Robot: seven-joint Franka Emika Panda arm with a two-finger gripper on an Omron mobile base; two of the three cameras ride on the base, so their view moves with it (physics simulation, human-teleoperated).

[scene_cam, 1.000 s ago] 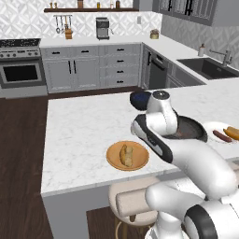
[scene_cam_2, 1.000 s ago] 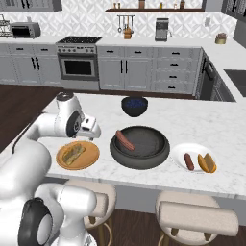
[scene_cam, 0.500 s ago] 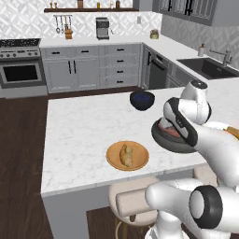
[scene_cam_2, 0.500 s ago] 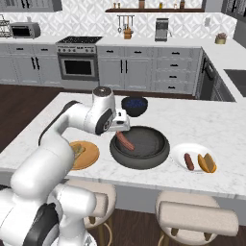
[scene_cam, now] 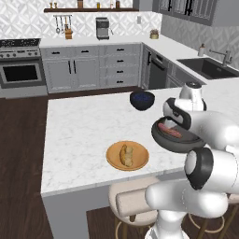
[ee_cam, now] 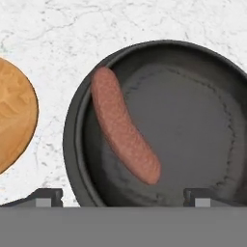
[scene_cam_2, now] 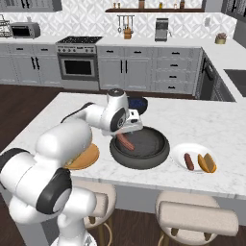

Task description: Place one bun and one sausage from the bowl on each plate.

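The wide dark bowl (ee_cam: 202, 111) holds one reddish sausage (ee_cam: 124, 130) lying along its left side. My gripper (ee_cam: 123, 198) hovers just above the bowl, open, its fingertips (ee_cam: 46, 197) spread wide on either side of the sausage's near end. In the base views the gripper (scene_cam_2: 126, 133) hangs over the bowl (scene_cam_2: 144, 149) and its sausage (scene_cam_2: 126, 142). The tan wooden plate (scene_cam: 140, 161) carries a bun (scene_cam: 126, 155). On the white plate (scene_cam_2: 194, 151) lie a sausage (scene_cam_2: 188, 161) and a bun (scene_cam_2: 208, 163).
A smaller dark blue bowl (scene_cam: 142, 100) stands on the marble island behind the big bowl. Two padded stools (scene_cam_2: 197, 216) sit under the island's near edge. Bare counter stretches to the left of the wooden plate (ee_cam: 14, 116).
The arm has swung from over the wooden plate across to the dark bowl. The bun stays on the wooden plate, and the gripper now hangs above the sausage.
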